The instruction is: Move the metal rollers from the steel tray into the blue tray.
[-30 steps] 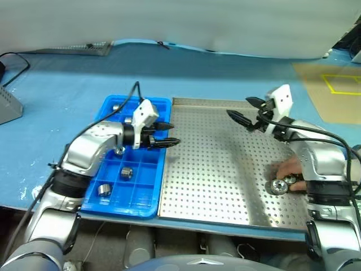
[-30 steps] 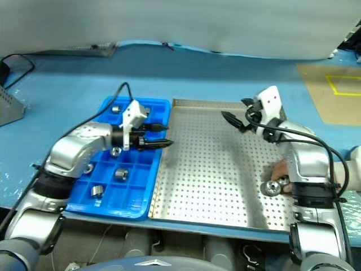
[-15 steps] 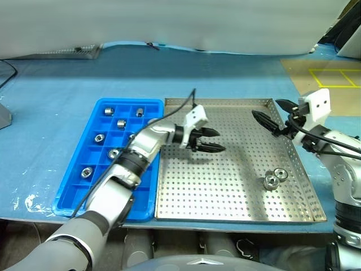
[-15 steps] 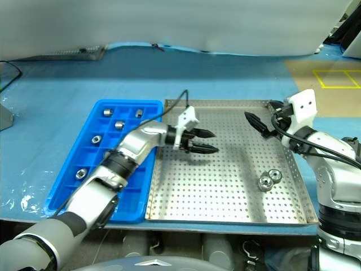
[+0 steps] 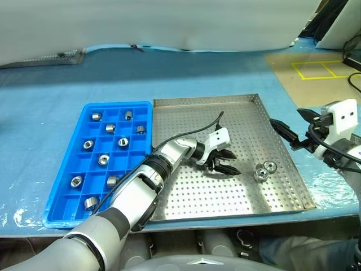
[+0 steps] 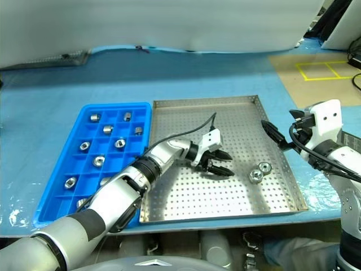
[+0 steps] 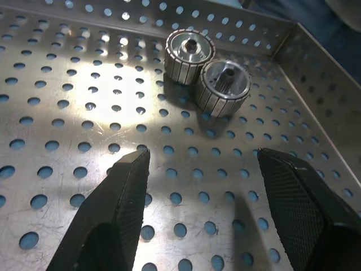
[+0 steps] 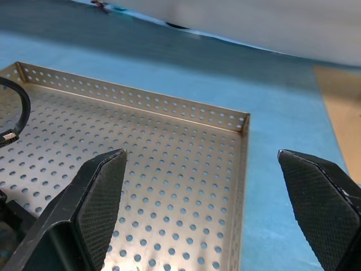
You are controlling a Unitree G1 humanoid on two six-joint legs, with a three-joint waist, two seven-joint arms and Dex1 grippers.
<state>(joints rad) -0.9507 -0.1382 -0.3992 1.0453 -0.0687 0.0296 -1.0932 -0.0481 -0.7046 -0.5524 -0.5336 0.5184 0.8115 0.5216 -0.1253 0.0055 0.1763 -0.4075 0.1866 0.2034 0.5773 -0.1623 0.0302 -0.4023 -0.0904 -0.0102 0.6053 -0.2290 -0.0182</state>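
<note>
- Rollers: two (image 5: pixel 264 171) lie touching each other on the steel tray (image 5: pixel 186 110), near its right rim; ten or so more sit in compartments of the blue tray (image 5: pixel 63 164).
- Left gripper (image 5: pixel 224 161) hovers low over the steel tray, just left of the pair, fingers (image 7: pixel 121 197) spread apart and holding nothing.
- Right gripper (image 5: pixel 293 127) hangs above the tray's right rim, fingers (image 8: pixel 93 197) spread wide, empty.

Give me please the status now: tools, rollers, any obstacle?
Left tool open, empty, over steel tray. Right tool open, at its right rim. Two metal rollers left; path unobstructed. Blue tray part filled.
</note>
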